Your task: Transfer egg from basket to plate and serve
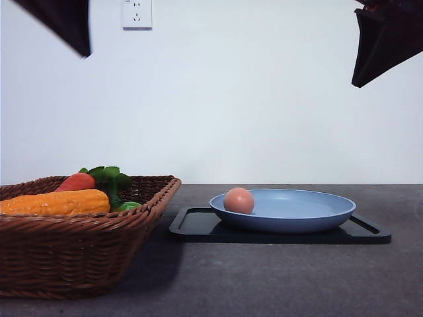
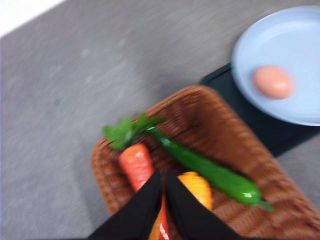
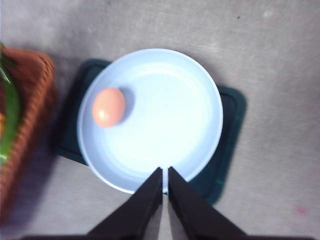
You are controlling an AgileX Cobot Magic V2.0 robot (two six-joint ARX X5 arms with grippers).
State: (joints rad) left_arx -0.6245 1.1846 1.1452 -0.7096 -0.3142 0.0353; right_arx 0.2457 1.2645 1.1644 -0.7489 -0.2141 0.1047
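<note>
the left gripper (image 2: 164, 176) has its two black fingers pressed close together, with just a thin line between the tips. it holds nothing. it hangs up in the air over the basket (image 2: 210, 125), above the carrot (image 2: 136, 165) and the corn (image 2: 197, 187). the fingers cover part of the carrot and part of the corn.

the right gripper (image 3: 165, 172) has its fingers close together too, with only a thin gap. it holds nothing. it hangs in the air over the near edge of the plate (image 3: 165, 115).

the egg (image 1: 238, 200) lies in the plate, on the side close to the basket. the plate sits on a black tray (image 1: 198, 228), and the tray is on the gray table (image 1: 277, 277), just beside the basket.

in the front view the grippers are dark shapes high in the two top corners, cut off by the edge, but you can see the finger tips there. the basket is cut off at the left side. a long green vegetable (image 2: 210, 172) lies in the basket next to the carrot, but the left wrist view is blurry, so i cannot tell what kind it is. in the right wrist view the basket is blurry at the edge and mostly cut off. a wall socket (image 1: 137, 13) is on the white wall, cut off at the top.
</note>
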